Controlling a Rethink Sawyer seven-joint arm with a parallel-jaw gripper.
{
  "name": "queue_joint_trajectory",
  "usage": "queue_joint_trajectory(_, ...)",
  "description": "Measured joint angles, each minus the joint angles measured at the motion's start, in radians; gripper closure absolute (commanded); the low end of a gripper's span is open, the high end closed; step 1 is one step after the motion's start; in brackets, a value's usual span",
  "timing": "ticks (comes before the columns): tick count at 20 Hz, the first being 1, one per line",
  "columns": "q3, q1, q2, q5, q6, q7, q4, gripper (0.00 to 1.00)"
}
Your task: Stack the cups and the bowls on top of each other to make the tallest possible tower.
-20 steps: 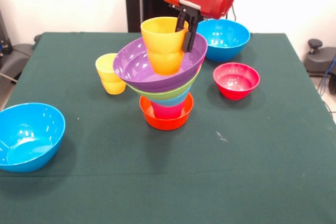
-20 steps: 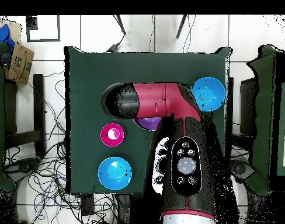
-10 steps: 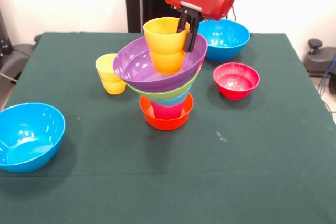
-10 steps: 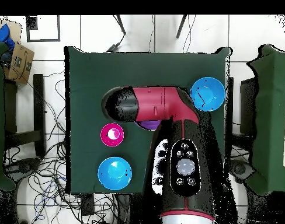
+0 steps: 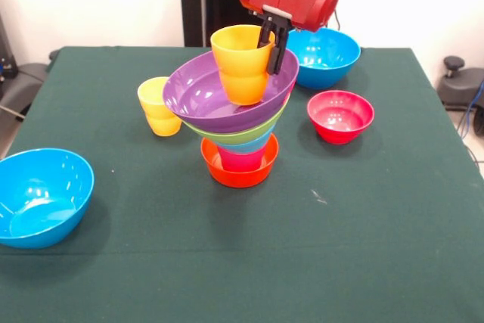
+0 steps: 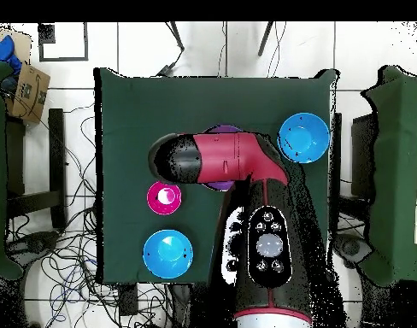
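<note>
The claw (image 5: 273,45) pinches the right rim of the glossy orange plastic cup (image 5: 242,63), one finger inside the cup and one outside it. The cup hangs just below and to the left of the claw, its base low inside the large purple plastic bowl (image 5: 227,94); whether the base touches the bowl's floor is hard to tell from the front view.

Under the claw stands the tower (image 5: 236,119): the purple bowl on a lime green bowl (image 5: 243,136), then a sliver of light blue, a red-pink cup (image 5: 242,159) and the orange base bowl (image 5: 239,174) on the green surface (image 5: 302,247). The purple bowl tilts down to the left, so the stack looks poorly balanced.

The main risk, as I judge it, is that the cup sits off-centre. If the claw lets go with the cup leaning, the cup may tip against the bowl's slope and roll out. Any sideways drag while the finger is inside the rim could pull the purple bowl along and topple everything beneath.

Well left of the claw stands a yellow stepped cup (image 5: 159,106); a small red bowl (image 5: 340,116) and a blue bowl (image 5: 321,56) lie to its right, and another blue bowl (image 5: 41,195) is far off toward the camera.
</note>
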Motion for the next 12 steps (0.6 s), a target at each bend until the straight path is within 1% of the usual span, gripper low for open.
queue_joint_trajectory(12, 0.001, 0.0, -0.002, 0.0, -0.001, 0.0, 0.029, 1.0)
